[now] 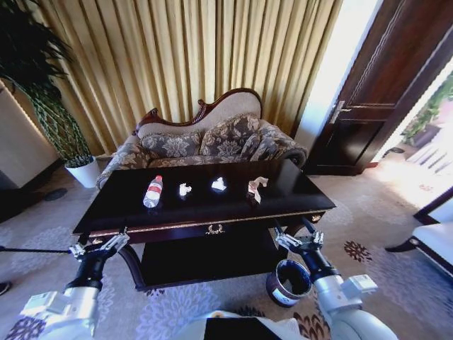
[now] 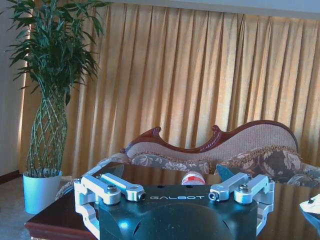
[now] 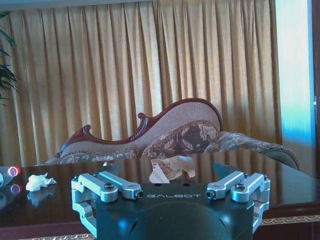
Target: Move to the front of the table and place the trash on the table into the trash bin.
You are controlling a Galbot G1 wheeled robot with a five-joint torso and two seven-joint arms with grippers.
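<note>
Nearest the robot, both arms reach forward at the table's front edge. The left gripper (image 1: 99, 246) hangs just short of the front-left corner, its fingers spread wide and empty; the right gripper (image 1: 299, 241) sits near the front-right corner, likewise wide open with nothing between its fingers. In the left wrist view the left gripper (image 2: 175, 192) shows the same broad gap, and the right gripper (image 3: 172, 189) does too in its own view.

Just below the right gripper, on the patterned carpet beside the table's right leg, stands the trash bin (image 1: 287, 282) — dark, round, tilted slightly toward the camera.

The table (image 1: 212, 212) stretches across the middle, dark and glossy. On its top the trash lies in a loose row: the bottle (image 1: 153, 191) on its side toward the left, a paper wad (image 1: 185, 189) just right of it, a second paper wad (image 1: 219, 184) near the centre, and the wrapper (image 1: 256, 187) farther right — all apart from one another.

Behind the table stands a floral sofa (image 1: 205, 142), a potted plant (image 1: 64, 134) to its left, and gold curtains (image 1: 184, 57) at the back.
</note>
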